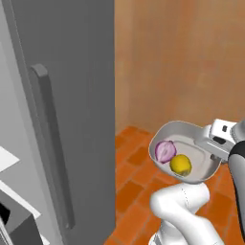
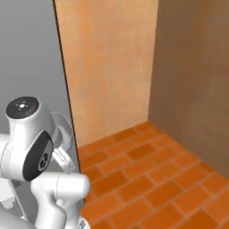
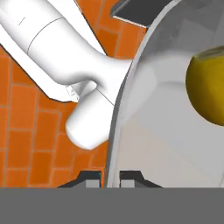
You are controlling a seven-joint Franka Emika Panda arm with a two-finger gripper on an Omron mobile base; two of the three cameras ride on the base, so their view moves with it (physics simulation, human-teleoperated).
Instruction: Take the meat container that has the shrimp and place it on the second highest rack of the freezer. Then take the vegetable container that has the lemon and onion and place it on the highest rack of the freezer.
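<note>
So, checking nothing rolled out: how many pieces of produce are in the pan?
2: the onion at the left of the vegetable container, the lemon touching it on the right.

No readable text, labels or numbers anywhere.

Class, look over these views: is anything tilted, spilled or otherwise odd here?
Nothing has spilled. The vegetable container hangs above the brick floor, held at its rim by the shut gripper, tilted toward the camera. The onion and lemon sit inside, toward its lower edge.
</note>
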